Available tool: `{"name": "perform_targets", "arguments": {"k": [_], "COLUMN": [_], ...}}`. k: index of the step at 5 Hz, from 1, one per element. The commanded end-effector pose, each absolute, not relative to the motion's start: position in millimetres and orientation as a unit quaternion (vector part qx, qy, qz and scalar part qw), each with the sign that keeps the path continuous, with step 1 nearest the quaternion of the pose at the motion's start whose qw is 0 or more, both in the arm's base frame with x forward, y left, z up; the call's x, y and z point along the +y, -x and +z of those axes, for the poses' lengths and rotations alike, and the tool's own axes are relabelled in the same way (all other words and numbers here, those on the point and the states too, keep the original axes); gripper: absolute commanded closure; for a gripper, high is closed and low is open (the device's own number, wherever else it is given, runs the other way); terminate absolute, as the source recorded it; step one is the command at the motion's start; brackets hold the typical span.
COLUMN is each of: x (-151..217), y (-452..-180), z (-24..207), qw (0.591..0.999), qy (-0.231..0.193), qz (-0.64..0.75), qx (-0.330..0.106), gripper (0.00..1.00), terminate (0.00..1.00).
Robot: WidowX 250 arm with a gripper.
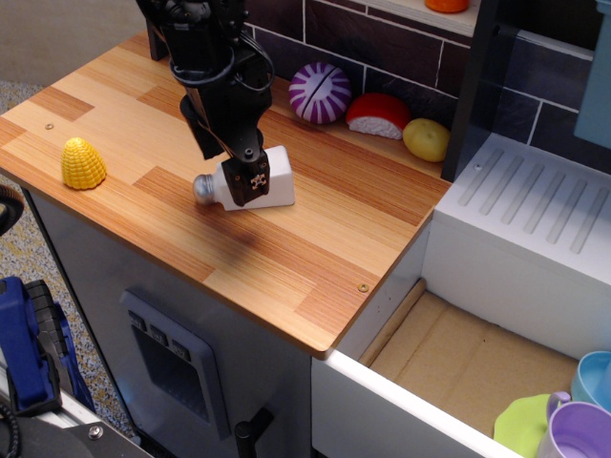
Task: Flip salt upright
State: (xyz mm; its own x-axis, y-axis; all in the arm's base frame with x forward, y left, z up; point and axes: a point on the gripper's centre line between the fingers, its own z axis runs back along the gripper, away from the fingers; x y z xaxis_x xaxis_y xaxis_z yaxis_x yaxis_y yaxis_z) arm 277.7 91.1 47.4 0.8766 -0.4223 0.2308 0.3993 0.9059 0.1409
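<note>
The salt (pixel 275 179) is a white tapered shaker with a silver cap. It lies on its side on the wooden counter (pixel 315 248), cap pointing left. My black gripper (pixel 231 172) is down over the middle of the shaker, turned so one finger (pixel 250 181) is in front of the white body and the other is behind it. The jaws stand open above the shaker, which still rests on the counter. The part of the body under the gripper is hidden.
A yellow corn piece (pixel 83 163) sits at the counter's left edge. A purple onion (pixel 320 93), a red-and-white piece (pixel 378 114) and a yellow potato (pixel 426 139) line the back wall. A white sink unit (pixel 535 219) and an open drawer (pixel 458 363) are to the right.
</note>
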Motion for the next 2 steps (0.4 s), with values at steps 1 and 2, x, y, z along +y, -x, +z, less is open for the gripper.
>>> {"name": "perform_targets", "arguments": {"k": [1, 2], "x": [105.5, 109.4], "y": [-281.3, -284.6], "z": [49.3, 39.6], "qw": [0.959, 0.954], "qy": [-0.052, -0.051], "qz": [-0.233, -0.243], "qx": [-0.155, -0.170], "gripper": [0.00, 0.00], "terminate": [0.00, 0.00]}}
